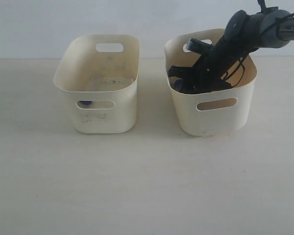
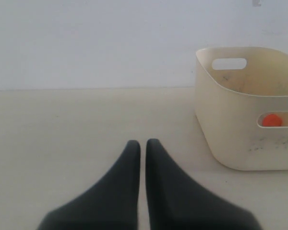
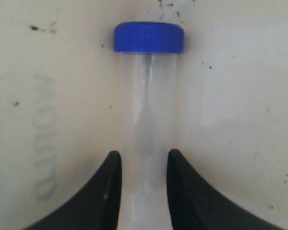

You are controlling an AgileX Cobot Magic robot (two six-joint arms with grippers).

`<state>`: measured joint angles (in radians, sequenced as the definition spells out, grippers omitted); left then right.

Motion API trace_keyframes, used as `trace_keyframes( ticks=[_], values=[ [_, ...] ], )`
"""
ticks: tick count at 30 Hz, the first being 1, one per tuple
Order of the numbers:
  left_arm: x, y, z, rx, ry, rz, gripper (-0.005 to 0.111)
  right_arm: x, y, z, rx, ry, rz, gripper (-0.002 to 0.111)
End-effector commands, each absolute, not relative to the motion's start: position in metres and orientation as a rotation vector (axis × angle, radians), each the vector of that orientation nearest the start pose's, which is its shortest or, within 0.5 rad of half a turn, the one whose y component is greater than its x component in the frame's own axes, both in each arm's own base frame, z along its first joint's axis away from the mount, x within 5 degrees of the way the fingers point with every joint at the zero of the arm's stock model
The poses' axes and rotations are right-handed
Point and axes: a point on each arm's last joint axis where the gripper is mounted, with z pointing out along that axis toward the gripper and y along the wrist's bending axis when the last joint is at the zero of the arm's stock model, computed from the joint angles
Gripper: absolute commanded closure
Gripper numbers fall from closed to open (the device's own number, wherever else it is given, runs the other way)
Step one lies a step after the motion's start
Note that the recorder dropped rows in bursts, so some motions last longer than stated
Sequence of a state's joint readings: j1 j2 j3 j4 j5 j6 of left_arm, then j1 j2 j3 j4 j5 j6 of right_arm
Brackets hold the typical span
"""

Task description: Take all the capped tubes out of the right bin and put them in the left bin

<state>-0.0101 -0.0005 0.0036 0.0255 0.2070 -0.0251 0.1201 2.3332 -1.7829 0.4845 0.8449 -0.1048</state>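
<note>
Gripping the blue-capped tube point(image 3: 148, 105), the right end effector point(image 3: 144, 158) has its two black tapered fingers point(image 3: 108, 191) drawn in against the clear, smooth plastic at the lower end. We see the tube lying on the speckled, yellowish floor of the right bin point(image 1: 213, 122). We count two rounded cream tubs on the pale table point(image 1: 147, 186). Through the handle cutouts of the left bin point(image 1: 122, 98) we see one blue cap point(image 1: 85, 103) and one orange-red cap point(image 2: 271, 120). The left end effector point(image 2: 143, 143) is closed, empty.

Front exterior and low left wrist views share the left bin point(image 1: 122, 110).
</note>
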Motion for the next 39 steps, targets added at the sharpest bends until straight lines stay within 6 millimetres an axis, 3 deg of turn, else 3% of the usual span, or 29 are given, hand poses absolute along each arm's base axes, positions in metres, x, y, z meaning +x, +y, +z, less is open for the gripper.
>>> trace_keyframes(
  ticks=[1, 8, 14, 18, 21, 22, 28, 39],
  values=[
    [0.056, 0.0, 0.195, -0.008, 1.686, -0.016, 0.102, 0.479, 0.083, 0.131, 0.049, 2.803, 0.518, 0.108],
    [0.056, 0.0, 0.195, -0.008, 1.686, -0.016, 0.102, 0.48, 0.081, 0.16, 0.045, 2.735, 0.519, 0.108],
    [0.056, 0.0, 0.195, -0.008, 1.686, -0.016, 0.102, 0.48, 0.082, 0.165, 0.047, 2.721, 0.527, 0.106],
    [0.056, 0.0, 0.195, -0.008, 1.686, -0.016, 0.102, 0.48, 0.085, 0.165, 0.082, 2.712, 0.582, 0.069],
    [0.056, 0.0, 0.195, -0.008, 1.686, -0.016, 0.102, 0.481, 0.085, 0.162, 0.087, 2.71, 0.578, 0.033],
    [0.056, 0.0, 0.195, -0.008, 1.686, -0.016, 0.102, 0.482, 0.084, 0.159, 0.09, 2.711, 0.576, 0.029],
    [0.056, 0.0, 0.195, -0.008, 1.686, -0.016, 0.102, 0.484, 0.087, 0.133, 0.106, 2.749, 0.571, 0.046],
    [0.056, 0.0, 0.195, -0.008, 1.686, -0.016, 0.102, 0.482, 0.103, 0.104, 0.074, 2.798, 0.55, 0.042]
  ],
)
